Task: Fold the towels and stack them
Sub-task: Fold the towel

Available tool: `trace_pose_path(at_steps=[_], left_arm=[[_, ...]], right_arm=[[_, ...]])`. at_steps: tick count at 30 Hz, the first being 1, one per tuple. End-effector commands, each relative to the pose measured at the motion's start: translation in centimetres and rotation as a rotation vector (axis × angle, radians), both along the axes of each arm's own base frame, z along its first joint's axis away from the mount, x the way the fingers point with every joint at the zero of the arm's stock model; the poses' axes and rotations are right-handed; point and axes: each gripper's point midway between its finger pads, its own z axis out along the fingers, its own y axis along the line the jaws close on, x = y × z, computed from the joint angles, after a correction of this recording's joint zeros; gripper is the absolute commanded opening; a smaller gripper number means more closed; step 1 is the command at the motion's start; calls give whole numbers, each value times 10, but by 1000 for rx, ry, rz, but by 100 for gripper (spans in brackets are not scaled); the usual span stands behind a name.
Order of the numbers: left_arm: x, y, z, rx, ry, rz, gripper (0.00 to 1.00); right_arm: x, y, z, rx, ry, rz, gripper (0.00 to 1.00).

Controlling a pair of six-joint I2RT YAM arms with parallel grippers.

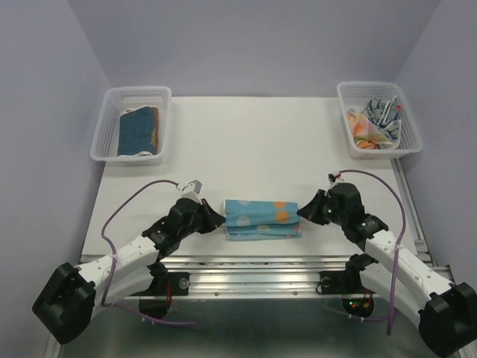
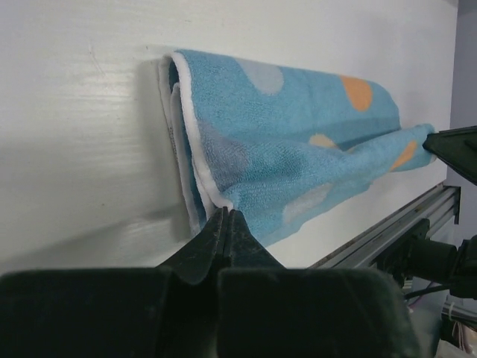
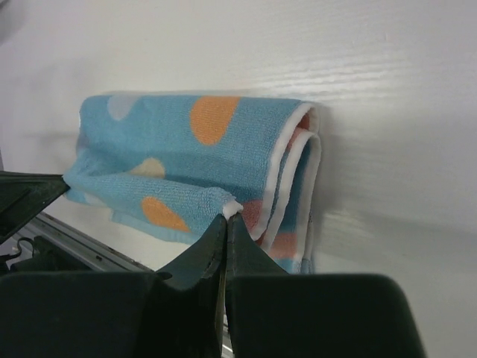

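From above, the polka-dot towel (image 1: 262,218), blue terry with orange and pale dots, lies folded into a long band near the near edge of the white table (image 1: 246,142), between the two arms. The left gripper (image 1: 218,218) meets its left end and the right gripper (image 1: 302,211) its right end. At the far left, a white mesh basket (image 1: 112,97) holds flat folded towels (image 1: 138,133). At the far right, a second basket (image 1: 373,86) holds crumpled towels (image 1: 376,123).

In the left wrist view, the left gripper (image 2: 227,216) has its black tapered fingers pressed together, pinching the white-hemmed corner of the polka-dot towel (image 2: 298,127). The fabric is nubby, in rounded layered folds.

In the right wrist view, the right gripper (image 3: 227,220) likewise pinches a white-edged corner of the polka-dot towel (image 3: 186,142). The stacked hems curve beside it.
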Motion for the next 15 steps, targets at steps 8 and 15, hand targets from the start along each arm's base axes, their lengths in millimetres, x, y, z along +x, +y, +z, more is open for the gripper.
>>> trace_pose_path(at_steps=[8, 15], left_arm=[[-31, -11, -7, -53, 60, -116, 0], [-50, -11, -13, -49, 128, -166, 38]], right_arm=[[-32, 1, -23, 58, 90, 16, 1], [-50, -2, -37, 57, 170, 11, 38]])
